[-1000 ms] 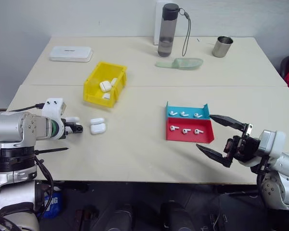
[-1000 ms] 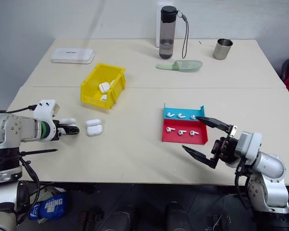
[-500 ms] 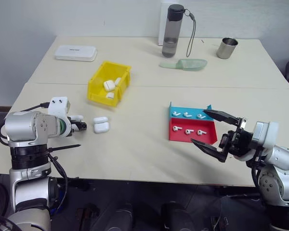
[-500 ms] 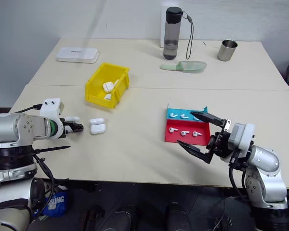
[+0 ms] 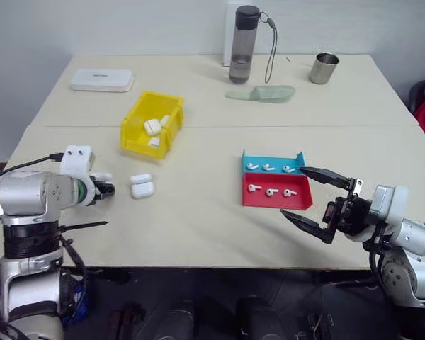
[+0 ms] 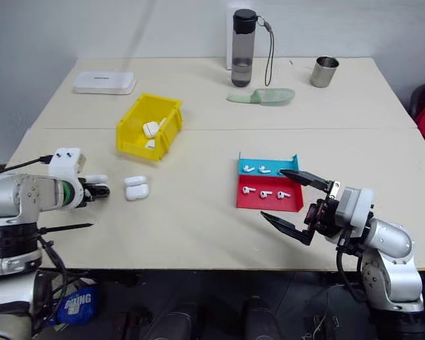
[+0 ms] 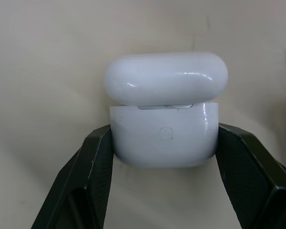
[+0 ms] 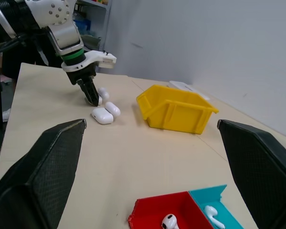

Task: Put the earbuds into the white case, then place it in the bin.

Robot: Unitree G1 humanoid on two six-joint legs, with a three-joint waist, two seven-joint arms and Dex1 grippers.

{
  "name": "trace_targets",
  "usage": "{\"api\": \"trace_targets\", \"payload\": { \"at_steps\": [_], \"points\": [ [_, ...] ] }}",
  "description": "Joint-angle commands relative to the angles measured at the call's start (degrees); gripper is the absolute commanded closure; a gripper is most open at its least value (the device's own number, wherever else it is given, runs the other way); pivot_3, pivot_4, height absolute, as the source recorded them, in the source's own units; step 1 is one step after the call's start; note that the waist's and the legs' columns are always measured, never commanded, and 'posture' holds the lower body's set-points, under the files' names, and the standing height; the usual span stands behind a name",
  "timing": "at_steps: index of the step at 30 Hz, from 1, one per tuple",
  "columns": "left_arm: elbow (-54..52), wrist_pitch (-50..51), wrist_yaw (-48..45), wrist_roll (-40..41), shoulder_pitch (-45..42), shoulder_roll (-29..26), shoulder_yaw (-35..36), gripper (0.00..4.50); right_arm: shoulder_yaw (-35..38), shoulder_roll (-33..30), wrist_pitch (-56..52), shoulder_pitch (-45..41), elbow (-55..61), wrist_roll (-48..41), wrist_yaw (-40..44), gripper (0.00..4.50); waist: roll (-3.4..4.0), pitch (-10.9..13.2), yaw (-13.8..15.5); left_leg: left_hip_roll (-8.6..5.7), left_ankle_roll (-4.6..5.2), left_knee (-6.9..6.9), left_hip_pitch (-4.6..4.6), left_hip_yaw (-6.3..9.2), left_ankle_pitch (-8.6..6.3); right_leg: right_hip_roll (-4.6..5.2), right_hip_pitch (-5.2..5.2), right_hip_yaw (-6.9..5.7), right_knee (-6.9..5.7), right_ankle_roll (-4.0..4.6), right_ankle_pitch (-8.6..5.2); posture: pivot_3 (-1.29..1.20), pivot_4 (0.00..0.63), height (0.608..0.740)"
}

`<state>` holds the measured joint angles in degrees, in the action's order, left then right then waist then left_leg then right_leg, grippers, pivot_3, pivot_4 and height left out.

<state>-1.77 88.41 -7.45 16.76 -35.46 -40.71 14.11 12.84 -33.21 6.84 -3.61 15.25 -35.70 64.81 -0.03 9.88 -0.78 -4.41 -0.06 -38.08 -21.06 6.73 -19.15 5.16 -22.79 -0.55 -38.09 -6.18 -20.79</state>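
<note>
While its lid stood ajar, a white case (image 7: 164,124) sat clamped by its base between the left gripper's (image 7: 164,157) two fingers, low over the table (image 5: 198,212) at its left edge. One more case (image 5: 142,185) lay just beside it, the yellow bin (image 5: 138,134) beyond. Earbuds (image 5: 270,191) lay in the red-and-blue tray (image 5: 297,202). The right gripper (image 5: 317,202) hung wide apart and empty near the tray.

I see the table (image 5: 198,212) bearing a yellow bin (image 5: 153,125), tray (image 5: 276,190), bottle (image 5: 242,44), cup (image 5: 324,68), flat box (image 5: 102,79) and one case (image 5: 142,185) just beside my left pincer (image 5: 105,188).
</note>
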Motion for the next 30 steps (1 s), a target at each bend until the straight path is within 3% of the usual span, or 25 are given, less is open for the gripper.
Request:
{"api": "trace_targets", "payload": {
  "at_steps": [1, 6, 8, 10, 14, 20, 26, 30],
  "points": [
    [-4.85, -12.87, -8.95, 2.79, 3.27, -5.21, 7.67, 1.73, 1.71, -0.73, 1.17, 0.14, 0.58, -0.64, 0.52, 0.00, -0.01, 0.00, -0.17, 0.01, -0.01, 0.02, -0.01, 0.01, 0.00, 0.00, -0.01, -0.01, 0.01, 0.00, 0.00, 0.00, 0.150, 0.740],
    [-12.18, -39.77, -37.56, 12.92, 18.90, -7.36, 18.81, 1.73, 4.42, -2.86, 1.20, 0.88, -0.53, -0.77, 1.40, 0.00, 0.01, 0.00, 0.43, 0.01, 0.00, -0.01, -0.08, 0.04, -0.01, 0.05, 0.07, -0.04, 0.25, 0.00, 0.00, 0.00, 0.150, 0.740],
    [-15.63, -46.70, -46.95, 19.37, 23.41, -4.32, 22.40, 1.73, 5.73, -4.28, 1.19, 1.57, -0.92, -0.65, 1.94, 0.00, 0.06, -0.01, 0.73, 0.01, 0.02, 0.03, -0.04, 0.00, -0.02, 0.11, 0.13, -0.03, 0.34, 0.01, 0.00, 0.00, 0.150, 0.740],
    [-18.31, -53.12, -48.69, 23.83, 23.97, 1.45, 23.58, 1.73, 7.27, -5.71, 1.40, 3.06, -1.46, -0.43, 2.92, 0.00, 0.07, 0.01, 1.71, 0.00, 0.04, -0.02, -0.06, 0.08, -0.02, 0.13, 0.28, -0.12, 0.50, 0.01, 0.00, 0.00, 0.150, 0.740],
    [-22.57, -58.81, -48.82, 28.45, 24.66, 11.68, 17.12, 1.73, 11.55, -7.29, -0.11, 8.17, -2.54, 0.15, 1.25, 0.00, -0.03, -0.04, 2.84, -0.02, 0.07, -0.21, -0.08, 0.25, -0.02, 0.13, 0.47, -0.31, 0.57, 0.01, 0.01, 0.00, 0.150, 0.740],
    [-24.23, -71.49, -55.47, 23.89, 30.51, 23.97, -1.77, 1.73, 17.97, -7.36, 4.27, 21.03, -6.74, 3.92, 3.40, 0.00, -0.07, -0.03, 2.31, -0.07, 0.27, -0.10, -0.04, 0.00, -0.15, 0.12, 0.40, -0.19, 0.48, -0.03, 0.03, 0.00, 0.150, 0.740],
    [-17.90, -78.50, -60.81, 23.10, 29.51, 27.88, -10.08, 1.73, 21.83, -8.84, 6.00, 28.07, -12.69, 8.60, 2.42, 0.00, -0.02, -0.05, 1.86, 0.02, 0.30, 0.01, 0.54, -0.60, -0.13, 0.02, 0.71, 0.05, 0.54, -0.02, 0.02, 0.00, 0.150, 0.740],
    [-14.17, -84.66, -65.67, 19.89, 29.91, 25.96, -12.55, 1.73, 19.92, -14.08, -4.25, 28.44, -5.95, 9.17, -0.28, 0.00, 0.09, -0.10, 1.30, 0.26, 0.34, 0.14, 0.96, -0.76, -0.20, -0.35, 1.27, 0.44, 1.07, 0.05, -0.02, 0.00, 0.150, 0.740]
  ]
}}
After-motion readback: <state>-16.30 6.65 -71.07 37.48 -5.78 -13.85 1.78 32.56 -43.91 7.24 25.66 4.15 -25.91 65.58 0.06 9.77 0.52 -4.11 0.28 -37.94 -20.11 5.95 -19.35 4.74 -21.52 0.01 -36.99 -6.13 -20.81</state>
